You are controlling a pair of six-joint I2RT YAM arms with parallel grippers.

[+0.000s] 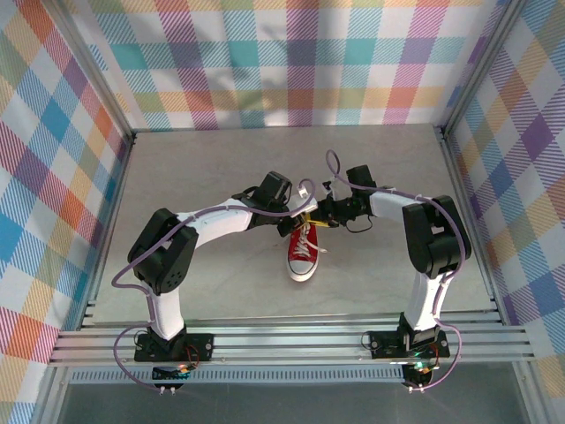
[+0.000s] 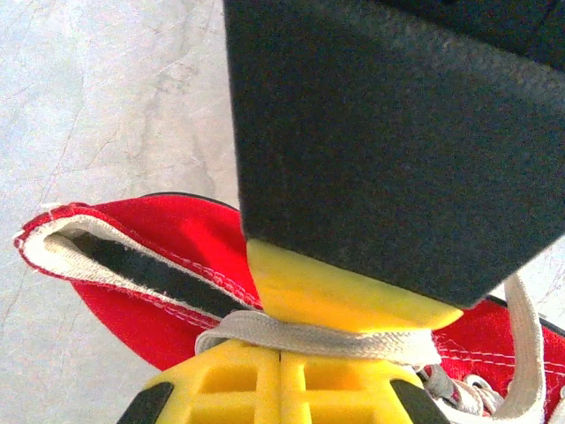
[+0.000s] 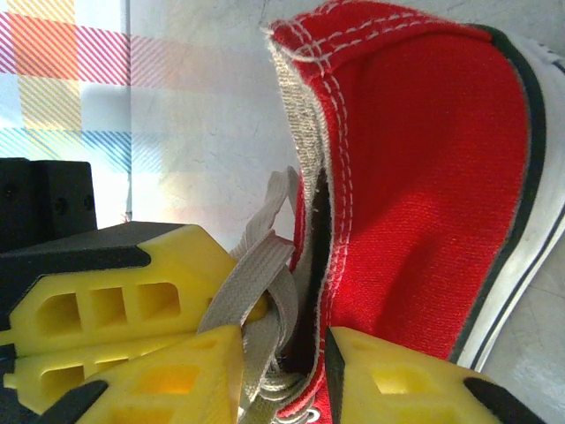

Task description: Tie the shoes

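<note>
The grey table (image 1: 203, 168) spreads out on all sides of the red sneaker (image 1: 303, 252), and plaid walls (image 1: 291, 53) stand well behind its heel and off to both flanks. The left arm (image 1: 221, 219) rises from its base near and to the left of the sneaker, bends at a raised elbow, and stretches its forearm rightward to the heel end. The right arm (image 1: 428, 234) mirrors it, folding at the elbow and reaching leftward to the same end. The sneaker stands on its sole about midway between the two arms. Its long axis runs roughly from far to near, with the white toe cap (image 1: 300, 270) pointing at the arm bases and the heel toward the back wall. The left gripper (image 2: 281, 358) sits just over the heel opening, clenched tight, and a white lace (image 2: 309, 340) lies flat across its fingertips. Whether it pinches that lace I cannot tell. The right gripper (image 3: 282, 353) is right beside it at the collar, jaws parted, with loose laces in the gap.
</note>
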